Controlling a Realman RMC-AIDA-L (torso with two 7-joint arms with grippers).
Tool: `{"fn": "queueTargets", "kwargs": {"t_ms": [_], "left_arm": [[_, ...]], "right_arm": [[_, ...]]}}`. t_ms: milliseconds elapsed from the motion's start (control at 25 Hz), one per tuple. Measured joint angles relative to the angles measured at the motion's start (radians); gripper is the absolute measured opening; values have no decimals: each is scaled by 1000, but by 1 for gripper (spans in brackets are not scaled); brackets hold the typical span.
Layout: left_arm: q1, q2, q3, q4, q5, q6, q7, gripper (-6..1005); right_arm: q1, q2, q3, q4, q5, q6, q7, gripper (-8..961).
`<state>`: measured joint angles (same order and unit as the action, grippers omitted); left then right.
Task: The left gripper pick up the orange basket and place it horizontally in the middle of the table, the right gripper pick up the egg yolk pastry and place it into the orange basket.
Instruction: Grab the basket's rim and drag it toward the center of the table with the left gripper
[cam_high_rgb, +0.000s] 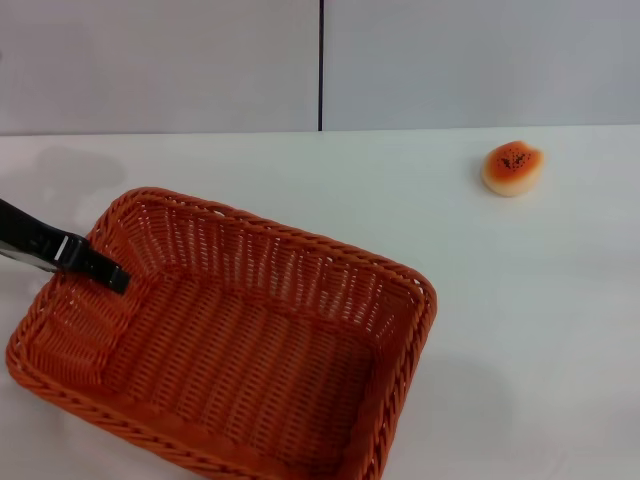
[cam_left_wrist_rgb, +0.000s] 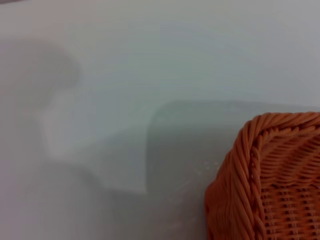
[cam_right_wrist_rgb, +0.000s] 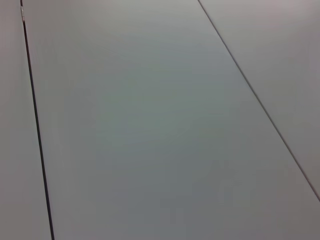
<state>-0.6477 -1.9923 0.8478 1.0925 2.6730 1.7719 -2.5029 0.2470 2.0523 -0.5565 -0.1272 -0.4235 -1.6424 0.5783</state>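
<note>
The orange basket (cam_high_rgb: 250, 345) fills the near left of the white table (cam_high_rgb: 530, 320), turned at an angle. My left gripper (cam_high_rgb: 108, 274) reaches in from the left edge and is open at the basket's left wall, with one black finger showing inside the rim. One braided corner of the basket (cam_left_wrist_rgb: 270, 180) shows in the left wrist view, with a soft shadow spread on the table beside it. The egg yolk pastry (cam_high_rgb: 513, 168) lies alone at the far right of the table. My right gripper is out of view.
A grey wall with a dark vertical seam (cam_high_rgb: 321, 65) stands behind the table's far edge. The right wrist view holds only grey panels crossed by dark seams (cam_right_wrist_rgb: 36, 125). Bare tabletop lies between the basket and the pastry.
</note>
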Motion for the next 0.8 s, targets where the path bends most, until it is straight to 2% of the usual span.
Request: {"fn": "queueTargets", "kwargs": {"t_ms": [160, 400, 680, 800], "left_arm": [[6, -2, 1, 13, 1, -3, 0, 724], [8, -2, 1, 18, 1, 2, 1, 532], [8, -2, -4, 23, 1, 13, -12, 145], [6, -2, -6, 27, 1, 19, -16, 145]], "right_arm": [[0, 0, -2, 0, 0, 7, 0, 692], [0, 0, -2, 2, 0, 9, 0, 692], [6, -5, -2, 7, 0, 22, 0, 692], [10, -6, -2, 7, 0, 28, 0, 693]]}}
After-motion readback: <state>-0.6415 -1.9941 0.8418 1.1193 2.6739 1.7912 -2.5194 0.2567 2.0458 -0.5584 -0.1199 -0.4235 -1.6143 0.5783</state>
